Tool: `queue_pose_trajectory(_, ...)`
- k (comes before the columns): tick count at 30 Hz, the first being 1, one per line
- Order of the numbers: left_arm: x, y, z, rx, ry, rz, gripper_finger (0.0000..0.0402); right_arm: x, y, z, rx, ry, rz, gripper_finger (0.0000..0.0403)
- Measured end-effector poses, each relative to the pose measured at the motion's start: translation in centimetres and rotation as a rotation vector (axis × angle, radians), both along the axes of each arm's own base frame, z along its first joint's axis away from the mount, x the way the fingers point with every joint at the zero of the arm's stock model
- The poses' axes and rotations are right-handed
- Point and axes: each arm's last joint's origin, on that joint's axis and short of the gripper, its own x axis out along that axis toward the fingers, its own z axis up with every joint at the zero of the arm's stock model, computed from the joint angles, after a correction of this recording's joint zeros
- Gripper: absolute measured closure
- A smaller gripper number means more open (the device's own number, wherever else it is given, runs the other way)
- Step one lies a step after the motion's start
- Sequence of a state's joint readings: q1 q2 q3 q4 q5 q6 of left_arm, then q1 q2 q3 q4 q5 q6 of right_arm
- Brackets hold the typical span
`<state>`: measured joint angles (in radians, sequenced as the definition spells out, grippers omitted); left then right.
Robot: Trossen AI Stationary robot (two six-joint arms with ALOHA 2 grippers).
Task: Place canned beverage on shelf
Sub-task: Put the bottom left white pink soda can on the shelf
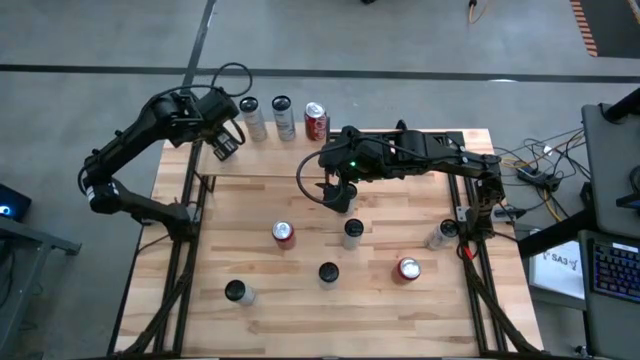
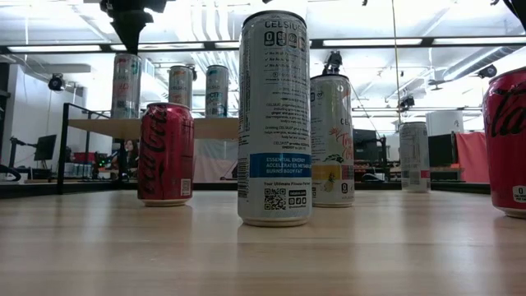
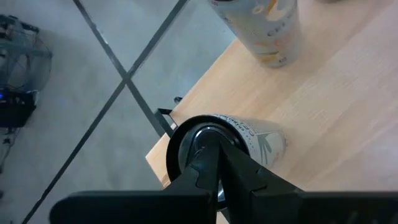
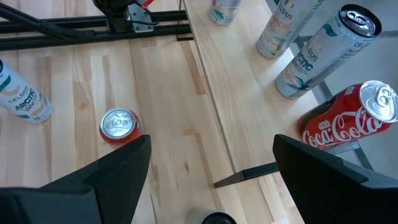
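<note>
The shelf [image 1: 270, 160] stands along the table's far side. On it stand two tall pale cans [image 1: 253, 118] [image 1: 283, 118] and a red cola can [image 1: 316, 122]. A further white can [image 3: 264, 146] stands at the shelf's far left corner. My left gripper [image 1: 226, 148] is shut right above this can's top, pointing steeply down. My right gripper [image 1: 338, 198] hangs open over the table by the shelf's near edge, nothing between its fingers. Several more cans stand on the table, among them a red one [image 4: 119, 126]. My left gripper's shut fingers [image 3: 214, 155] stand over the middle of the white can's top [image 3: 180, 143], coming from above at a slant. Whether they touch the top, I cannot tell. The can stands upright on the shelf, close to its corner.
On the table stand red cans [image 1: 284, 233] [image 1: 407, 268] and pale or dark-topped cans [image 1: 352, 232] [image 1: 328, 272] [image 1: 237, 291] [image 1: 440, 235]. In the low view a tall Celsius can [image 2: 274, 119] stands closest to the near edge. The shelf's right end lies by my right gripper.
</note>
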<state>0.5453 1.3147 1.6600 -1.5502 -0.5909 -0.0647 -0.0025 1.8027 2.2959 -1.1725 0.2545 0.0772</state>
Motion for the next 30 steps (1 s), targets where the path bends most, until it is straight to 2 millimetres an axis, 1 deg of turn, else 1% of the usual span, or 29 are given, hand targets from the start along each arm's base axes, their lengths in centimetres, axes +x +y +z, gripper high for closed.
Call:
queue_pose_trajectory(11,0.1,0.2,0.0,0.043,0.011,0.020,0.0402,0.0,0.0,0.0,0.000,0.000,0.000,0.0076)
queue_pose_trajectory(14,-0.3,-0.4,0.5,0.048,-0.013,0.000,0.0402,0.0,0.0,0.0,0.000,0.000,0.000,0.0076)
queue_pose_trajectory(17,-0.7,-1.6,1.0,-0.012,-0.065,-0.061,0.0402,0.0,0.0,0.0,0.000,0.000,0.000,0.0076)
queue_pose_trajectory(20,-1.0,-2.6,1.1,-0.150,-0.158,-0.154,0.0402,0.0,0.0,0.0,0.000,0.000,0.000,0.0076)
queue_pose_trajectory(22,-1.3,-3.0,1.0,-0.217,-0.185,-0.206,0.0402,0.0,0.0,0.0,0.000,0.000,0.000,0.0076)
queue_pose_trajectory(26,-1.3,-2.7,0.1,-0.166,-0.111,-0.164,0.0402,0.0,0.0,0.0,0.000,0.000,0.000,0.0076)
queue_pose_trajectory(30,-1.1,-2.3,-1.6,-0.181,-0.038,-0.140,0.0402,0.0,0.0,0.0,0.000,0.000,0.000,0.0076)
